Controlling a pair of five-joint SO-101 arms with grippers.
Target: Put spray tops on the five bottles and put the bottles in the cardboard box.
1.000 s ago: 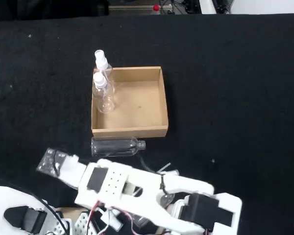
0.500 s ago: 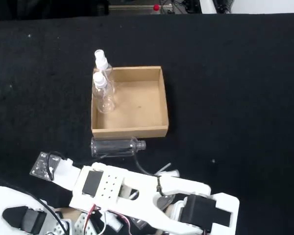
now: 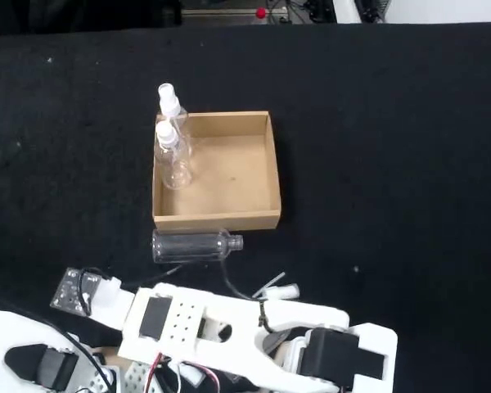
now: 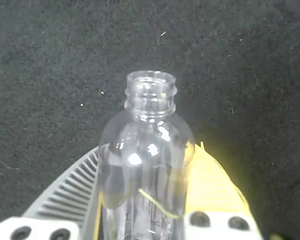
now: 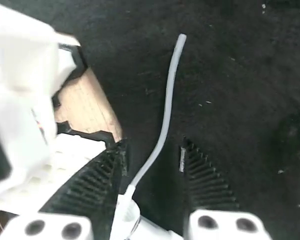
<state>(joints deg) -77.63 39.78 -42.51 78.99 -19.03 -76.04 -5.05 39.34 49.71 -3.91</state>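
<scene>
My left gripper [image 4: 147, 167] is shut on a clear bottle [image 4: 149, 135] with no top, its open neck pointing away over the black cloth. My right gripper [image 5: 152, 148] is open, and a white spray top [image 5: 126, 210] lies between its fingers, the thin tube [image 5: 166, 105] reaching out past the tips. In the high view the cardboard box [image 3: 263, 214] holds two topped bottles [image 3: 173, 160]. One of them stands at the box's far left corner. An open bottle [image 3: 192, 246] lies in front of the box, and a loose spray top [image 3: 284, 291] lies nearer the arms.
Two white arms [image 3: 229, 323] overlap at the front edge of the table in the high view. A strip of bare wood [image 5: 92, 112] shows beside white arm parts in the right wrist view. Black cloth [image 3: 393, 164] covers the table right of the box.
In the high view the tip of the long white arm has drawn left and back toward the table's front edge. The box and the bottles have not moved.
</scene>
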